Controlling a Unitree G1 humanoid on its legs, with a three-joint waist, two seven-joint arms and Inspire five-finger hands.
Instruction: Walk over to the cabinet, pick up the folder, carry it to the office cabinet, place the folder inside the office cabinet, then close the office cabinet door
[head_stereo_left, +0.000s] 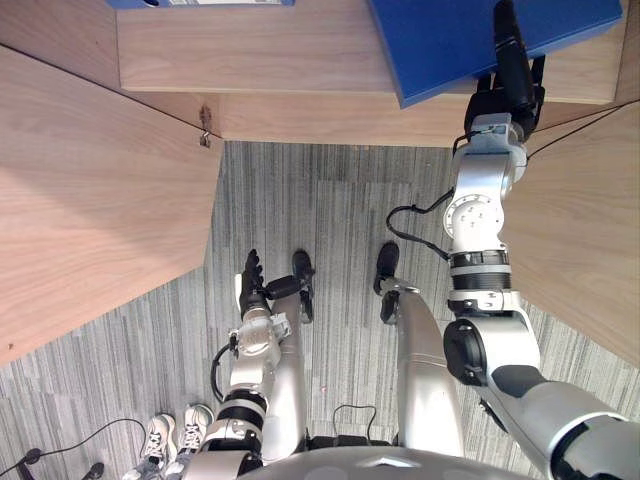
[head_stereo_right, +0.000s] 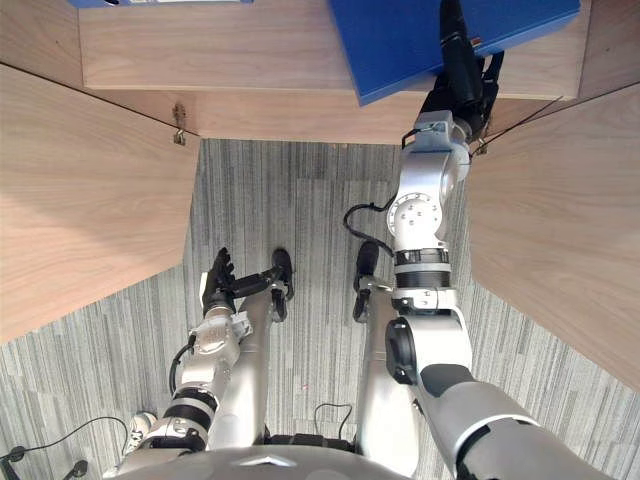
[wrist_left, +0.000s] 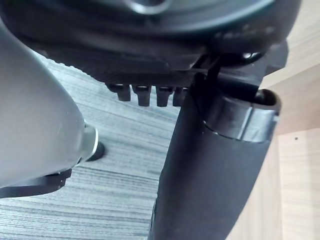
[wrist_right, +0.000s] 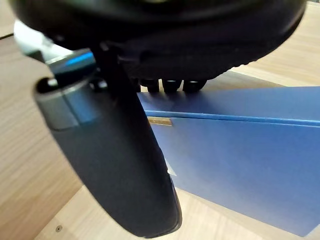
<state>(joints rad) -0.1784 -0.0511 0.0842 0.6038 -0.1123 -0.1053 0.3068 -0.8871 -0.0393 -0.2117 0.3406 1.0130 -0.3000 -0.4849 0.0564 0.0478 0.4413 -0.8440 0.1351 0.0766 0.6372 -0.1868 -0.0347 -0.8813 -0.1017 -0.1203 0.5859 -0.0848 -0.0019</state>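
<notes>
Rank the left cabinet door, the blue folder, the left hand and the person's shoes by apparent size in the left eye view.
1. left cabinet door, largest
2. blue folder, partly cut off at the view's edge
3. left hand and shoes: they look alike, so not ranked

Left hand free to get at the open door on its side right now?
Probably yes. The left hand hangs low, open and empty, with only carpet between it and the left door. The right hand is open against the folder on the shelf.
</notes>
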